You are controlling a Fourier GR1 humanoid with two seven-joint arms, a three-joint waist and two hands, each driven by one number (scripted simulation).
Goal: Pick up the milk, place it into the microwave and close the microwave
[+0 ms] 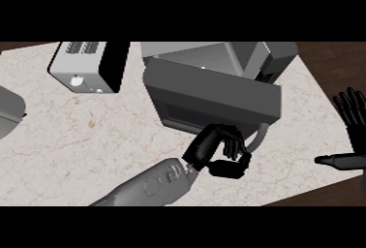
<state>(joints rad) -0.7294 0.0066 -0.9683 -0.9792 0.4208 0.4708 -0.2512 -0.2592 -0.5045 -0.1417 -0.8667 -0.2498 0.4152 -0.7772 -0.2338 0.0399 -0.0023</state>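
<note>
Below the microwave (214, 92), the left hand (218, 147) curls its fingers at the door's (211, 99) lower edge; whether it grips the grey handle (261, 138) is unclear. No milk shows and no writing is legible. Right hand (350, 123) rests open at the counter's (71, 140) right edge. A toaster (85, 65) stands upper left.

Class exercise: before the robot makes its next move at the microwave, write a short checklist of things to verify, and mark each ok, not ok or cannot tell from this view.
1. Microwave door closed: not ok, it is partly open.
2. Milk inside the microwave: cannot tell, no milk shows.
3. Left hand at the door handle: ok, fingers curled beside it.
4. Left hand free of milk: cannot tell.
5. Right hand clear of the door: ok, open at the right edge.
6. Toaster clear of the door's swing: ok.
</note>
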